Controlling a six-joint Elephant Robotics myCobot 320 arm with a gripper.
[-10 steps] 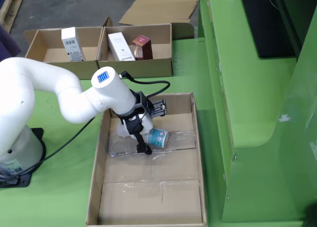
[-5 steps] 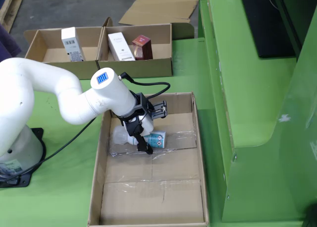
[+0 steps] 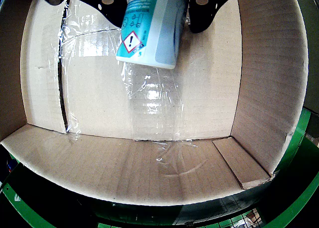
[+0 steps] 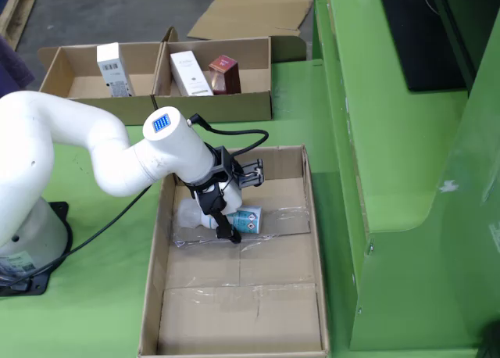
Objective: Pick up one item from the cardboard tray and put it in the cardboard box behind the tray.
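Side view: end effector (image 4: pixel 226 209) grips one bottle (image 4: pixel 248 218) over the box (image 4: pixel 234 295); three cartons sit in the tray (image 4: pixel 156 104).

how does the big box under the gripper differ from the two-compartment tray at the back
The big box is long, with clear tape across its floor, and has no loose items lying in it. The two-compartment tray is divided, untaped and holds three small upright cartons. Both are open-topped brown cardboard on the green table.
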